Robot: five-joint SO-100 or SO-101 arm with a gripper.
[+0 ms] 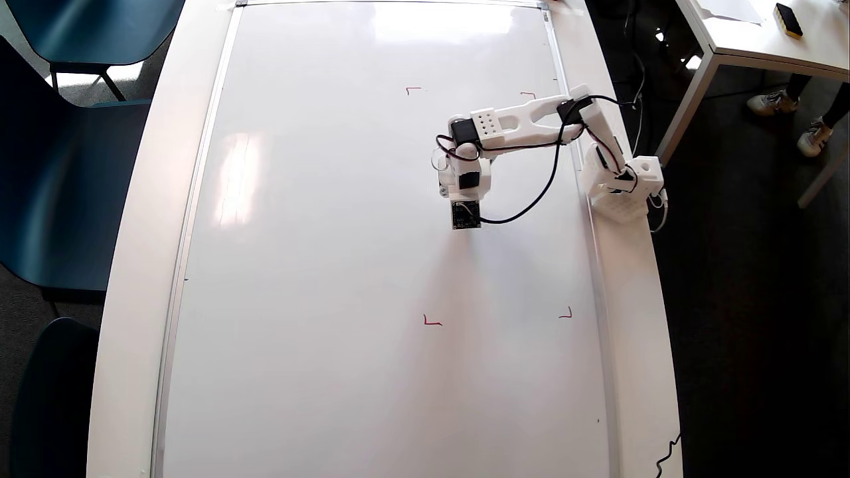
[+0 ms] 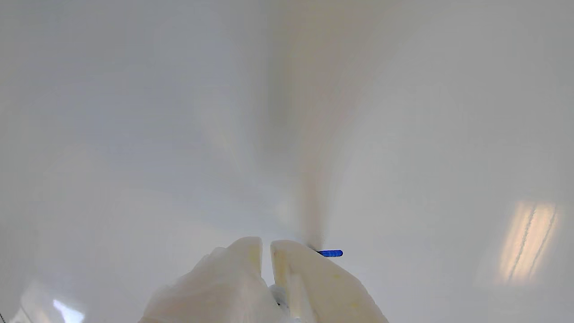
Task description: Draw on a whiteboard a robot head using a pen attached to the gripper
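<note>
Dark carpet and blue chairs [image 1: 73, 166] flanked the white table bearing the whiteboard [image 1: 319, 265]. Left to right overhead: bare board, red corner marks [image 1: 432, 321], then the arm with its gripper [image 1: 443, 174] pointed down. In the wrist view the gripper's fingers [image 2: 309, 269] stood nearly together; they held no pen, with only a short blue stroke [image 2: 330, 253] beside them. The robot head looked barely begun. No readable writing appeared.

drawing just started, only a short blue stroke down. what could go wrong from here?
1. The gripper holds no pen in the wrist view; only the blue stroke shows, so further strokes could leave no mark.
2. The black cable loops low over the whiteboard and might drag through wet ink.
</note>
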